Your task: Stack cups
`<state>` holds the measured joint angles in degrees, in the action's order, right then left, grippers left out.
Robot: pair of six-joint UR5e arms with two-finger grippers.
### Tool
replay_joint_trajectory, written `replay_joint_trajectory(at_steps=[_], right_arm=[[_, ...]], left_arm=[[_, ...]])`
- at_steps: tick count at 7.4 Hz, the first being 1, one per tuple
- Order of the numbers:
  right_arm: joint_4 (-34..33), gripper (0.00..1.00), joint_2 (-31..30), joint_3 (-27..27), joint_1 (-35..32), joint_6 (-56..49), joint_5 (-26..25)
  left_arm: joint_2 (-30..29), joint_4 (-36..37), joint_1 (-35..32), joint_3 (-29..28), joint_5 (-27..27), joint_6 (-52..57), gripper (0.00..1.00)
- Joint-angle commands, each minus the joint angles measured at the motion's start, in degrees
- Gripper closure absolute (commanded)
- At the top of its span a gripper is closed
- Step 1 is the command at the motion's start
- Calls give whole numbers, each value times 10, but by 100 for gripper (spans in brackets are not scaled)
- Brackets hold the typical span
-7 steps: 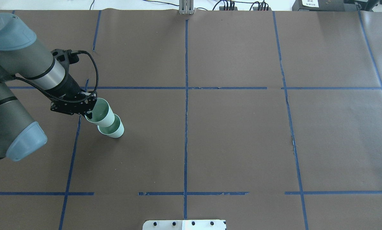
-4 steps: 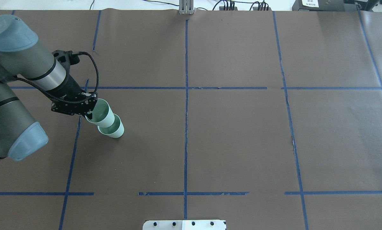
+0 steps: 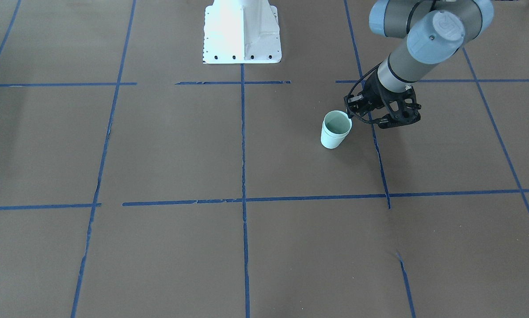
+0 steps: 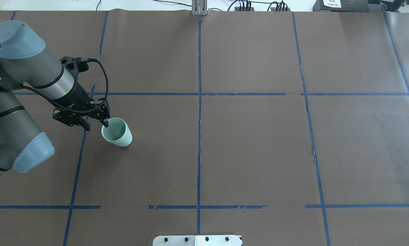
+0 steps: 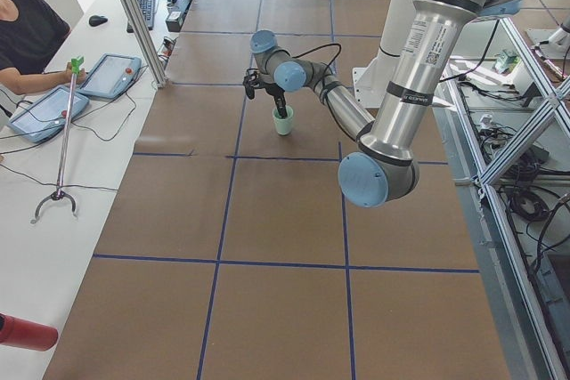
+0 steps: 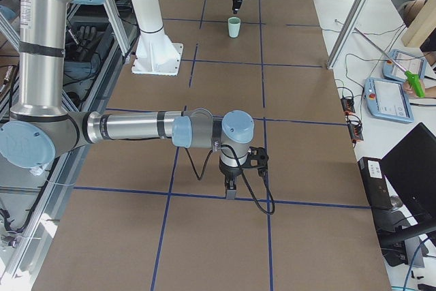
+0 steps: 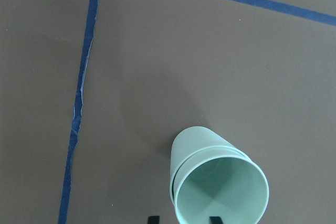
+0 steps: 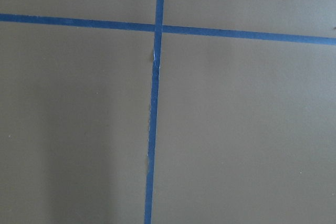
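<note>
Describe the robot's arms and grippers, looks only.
Left arm and right arm: grey tubes, pale blue joint caps, silver sections. Black left gripper; a black braided cable loops to it. White lettering on the left arm.

place: robotics lab | evidence: tape-gridded table (image 4: 252,153); teach pendant (image 5: 111,76); aluminium framing (image 5: 132,8)

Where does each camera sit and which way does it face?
Front-facing: across the table, facing the robot; left arm at right.
Overhead: behind the robot, looking forward and down; left arm at left.
Exterior left: table's left end, looking along it; left arm near.
Exterior right: opposite end; right arm near.
Left wrist: down on the nested cups; fingertips at bottom.
Right wrist: down on crossed tape; no body.
Shared: front-facing and overhead show the left tool at the cups, mirrored.
</note>
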<state>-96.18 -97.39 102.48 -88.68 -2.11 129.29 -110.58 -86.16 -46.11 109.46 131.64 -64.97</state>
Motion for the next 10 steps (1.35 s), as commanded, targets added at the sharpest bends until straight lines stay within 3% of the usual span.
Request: replay_joint_trajectory(at_steps=[1, 4, 7, 10], right_arm=[[-1, 0, 0, 0, 0, 0, 0], [-1, 0, 0, 0, 0, 0, 0], [0, 0, 0, 0, 0, 0, 0], [-1, 0, 0, 0, 0, 0, 0]], left_arm=[[0, 0, 1, 5, -1, 0, 0], [7, 7, -28, 10, -2, 95, 0], [39, 42, -186, -9, -2, 328, 0], [105, 36, -344, -107, 0, 633, 0]])
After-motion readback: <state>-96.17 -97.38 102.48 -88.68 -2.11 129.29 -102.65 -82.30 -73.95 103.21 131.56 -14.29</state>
